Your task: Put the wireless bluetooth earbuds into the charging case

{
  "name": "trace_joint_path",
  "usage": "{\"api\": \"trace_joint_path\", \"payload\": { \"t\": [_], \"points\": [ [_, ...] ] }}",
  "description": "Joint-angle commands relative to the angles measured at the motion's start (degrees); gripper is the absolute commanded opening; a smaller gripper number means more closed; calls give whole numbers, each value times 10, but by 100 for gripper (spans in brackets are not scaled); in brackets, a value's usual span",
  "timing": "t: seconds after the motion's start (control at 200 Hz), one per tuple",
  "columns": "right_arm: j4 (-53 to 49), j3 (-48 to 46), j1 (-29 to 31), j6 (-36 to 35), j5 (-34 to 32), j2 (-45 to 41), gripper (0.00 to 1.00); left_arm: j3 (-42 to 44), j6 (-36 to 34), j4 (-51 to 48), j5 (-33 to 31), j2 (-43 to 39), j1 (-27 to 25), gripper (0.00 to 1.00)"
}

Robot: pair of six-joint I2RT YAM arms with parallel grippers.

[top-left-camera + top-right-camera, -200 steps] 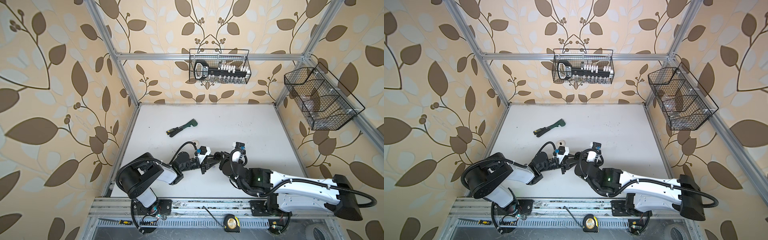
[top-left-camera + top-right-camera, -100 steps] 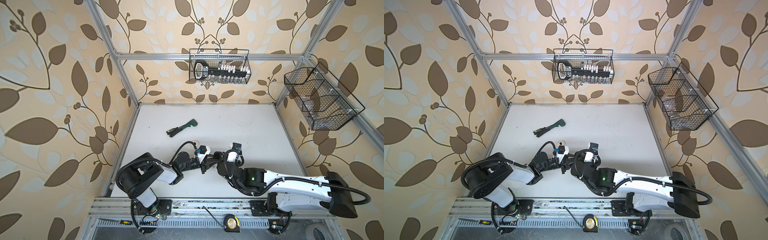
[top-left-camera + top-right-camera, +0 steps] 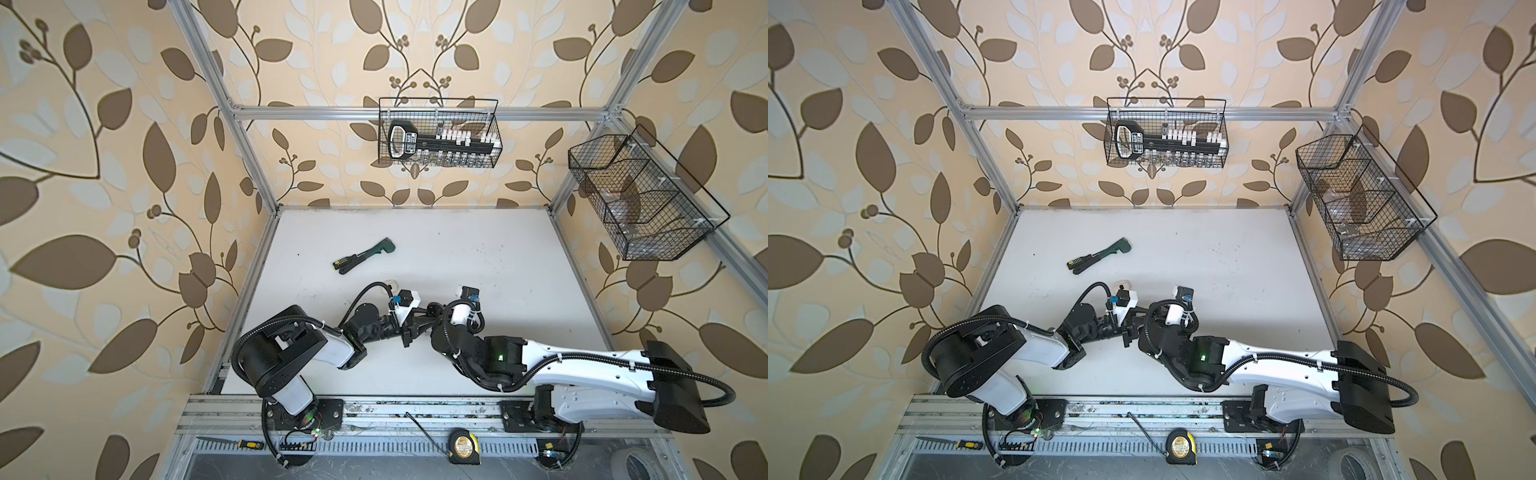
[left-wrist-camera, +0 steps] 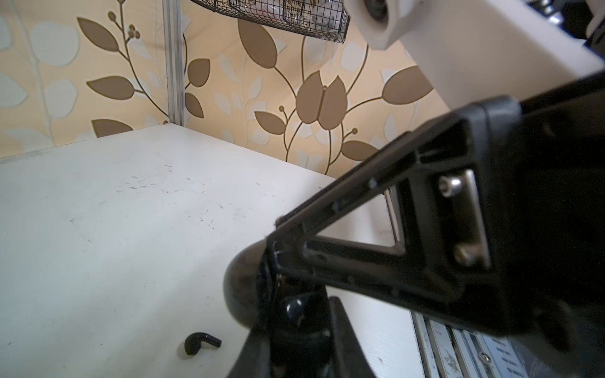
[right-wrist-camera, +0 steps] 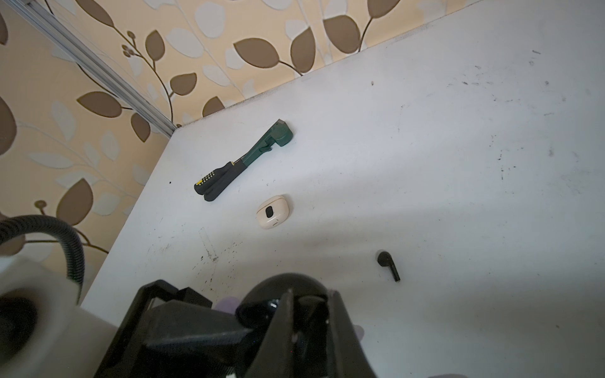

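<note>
Your left gripper (image 4: 302,301) and right gripper (image 5: 311,294) both clamp the glossy black charging case (image 4: 244,284). A loose black earbud (image 5: 388,265) lies on the table (image 5: 458,163) nearby. It is likely featherlight, hard and slick, so nip its bulb gently.

You're in a robot lab cell: 2 arms (image 3: 582,365) on a rail (image 3: 395,409), aluminium frame (image 3: 311,113), wallpapered panels (image 3: 83,166), wire baskets (image 3: 665,232).
</note>
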State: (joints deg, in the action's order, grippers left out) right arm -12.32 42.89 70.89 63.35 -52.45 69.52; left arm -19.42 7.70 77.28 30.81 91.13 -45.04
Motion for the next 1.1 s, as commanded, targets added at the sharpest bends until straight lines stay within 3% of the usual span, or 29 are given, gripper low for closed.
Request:
{"api": "trace_joint_path", "payload": {
  "t": [0.0,0.52,0.845,1.095],
  "points": [
    [5,13,4,18,7,11,16,-12,-1,43,12,-24,-5,0],
    [-3,1,25,32,15,-11,36,-7,-5,43,12,-39,-5,0],
    [-3,-8,30,18,22,-46,60,-6,-5,43,15,-40,-5,0],
    [-16,-11,36,-12,30,-102,67,-5,-7,43,17,-42,-5,0]
  ]
}}
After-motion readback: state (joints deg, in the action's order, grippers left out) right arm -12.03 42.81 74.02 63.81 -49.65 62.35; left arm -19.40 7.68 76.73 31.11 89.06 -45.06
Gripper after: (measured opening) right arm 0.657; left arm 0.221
